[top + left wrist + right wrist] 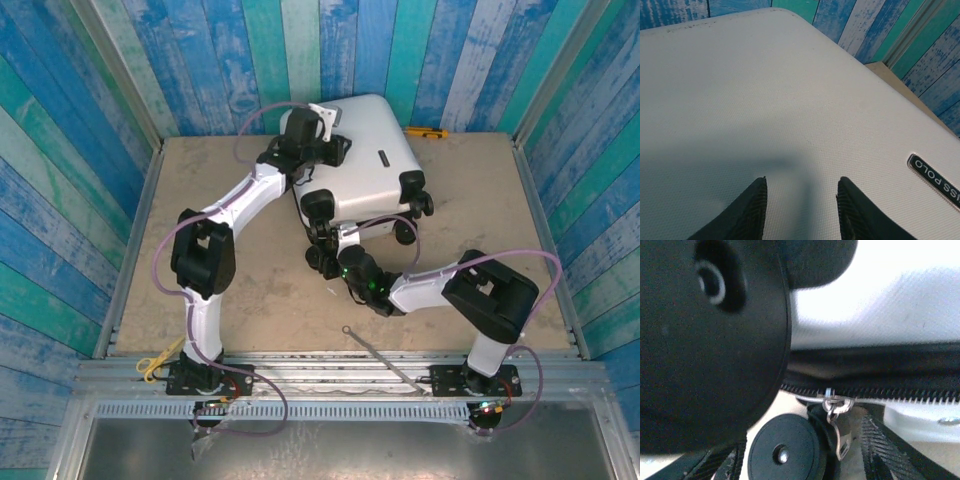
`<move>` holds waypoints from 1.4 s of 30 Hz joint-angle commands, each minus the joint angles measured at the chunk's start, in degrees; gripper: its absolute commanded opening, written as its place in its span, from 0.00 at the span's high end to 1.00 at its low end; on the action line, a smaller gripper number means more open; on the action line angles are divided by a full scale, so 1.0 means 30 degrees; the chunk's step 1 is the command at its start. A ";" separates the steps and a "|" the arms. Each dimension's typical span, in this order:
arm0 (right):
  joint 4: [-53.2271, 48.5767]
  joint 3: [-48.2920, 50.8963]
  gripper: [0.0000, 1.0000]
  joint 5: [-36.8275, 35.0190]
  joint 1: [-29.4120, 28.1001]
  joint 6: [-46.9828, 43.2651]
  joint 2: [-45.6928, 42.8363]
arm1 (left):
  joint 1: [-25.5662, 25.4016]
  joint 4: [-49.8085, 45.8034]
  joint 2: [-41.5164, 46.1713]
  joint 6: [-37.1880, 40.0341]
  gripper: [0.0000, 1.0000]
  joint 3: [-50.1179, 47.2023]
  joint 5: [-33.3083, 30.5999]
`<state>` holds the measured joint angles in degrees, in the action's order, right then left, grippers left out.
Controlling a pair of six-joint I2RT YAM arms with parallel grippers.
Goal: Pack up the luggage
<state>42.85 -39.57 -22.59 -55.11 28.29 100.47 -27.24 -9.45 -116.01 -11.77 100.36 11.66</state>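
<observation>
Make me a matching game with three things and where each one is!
Things:
1. large white hard-shell suitcase
2. small silver metal zipper pull
3. thin grey metal rod

Places:
A. by the right arm's base
B. far middle of the tan table
C. hanging next to a round black wheel

Pairs: 1-B, 2-C, 3-A

The left arm reaches from lower left to upper centre, the left tool with fingers parted. The right arm folds from lower right toward centre, the right tool with fingers spread apart.
</observation>
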 commanded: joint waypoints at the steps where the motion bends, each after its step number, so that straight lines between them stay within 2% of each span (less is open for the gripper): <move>1: -0.0434 -0.0544 0.45 -0.1080 0.0135 -0.0230 0.0324 | 0.0117 -0.1478 -0.1283 0.0289 0.66 0.0005 0.0517; 2: -0.0613 -0.0642 0.47 -0.1233 0.0142 -0.0297 0.0320 | 0.0117 -0.1475 -0.1305 0.0298 0.70 0.0005 0.0592; 6: -0.1815 -0.1100 0.62 -0.2151 0.0157 -0.0241 0.0207 | 0.0139 -0.1784 -0.1741 0.0317 1.00 0.0005 0.0806; 12: -0.3763 -0.0770 0.93 -0.3317 0.0393 0.0633 -0.0692 | 0.0175 -0.1666 -0.1857 0.0078 1.00 -0.1343 0.0918; 15: -0.4577 0.0064 0.99 -0.2130 0.1263 0.1494 -0.1603 | 0.0168 -0.1325 -0.1805 0.0041 1.00 -0.2377 0.0773; 21: -0.7061 0.0590 0.99 0.1351 0.3412 0.1380 -0.3089 | 0.0175 -0.1023 -0.1748 0.0134 1.00 -0.4223 0.0165; 29: -0.8361 0.0449 0.99 0.3164 0.4688 -0.0945 -0.3868 | 0.0175 0.0815 -0.1101 0.0110 1.00 -0.6889 0.0001; 35: -1.1128 -0.0344 0.99 0.3315 0.6236 -0.2843 -0.4029 | 0.0201 0.1055 -0.0895 0.0582 1.00 -0.7868 -0.0652; 42: -1.2204 -0.0013 0.99 0.2331 0.7954 -0.1775 -0.4479 | 0.0314 0.1596 -0.0882 0.0584 1.00 -0.8592 -0.0878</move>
<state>14.57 -40.93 -4.19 -36.91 20.93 87.48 -27.40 17.98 -112.38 -6.13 82.13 11.51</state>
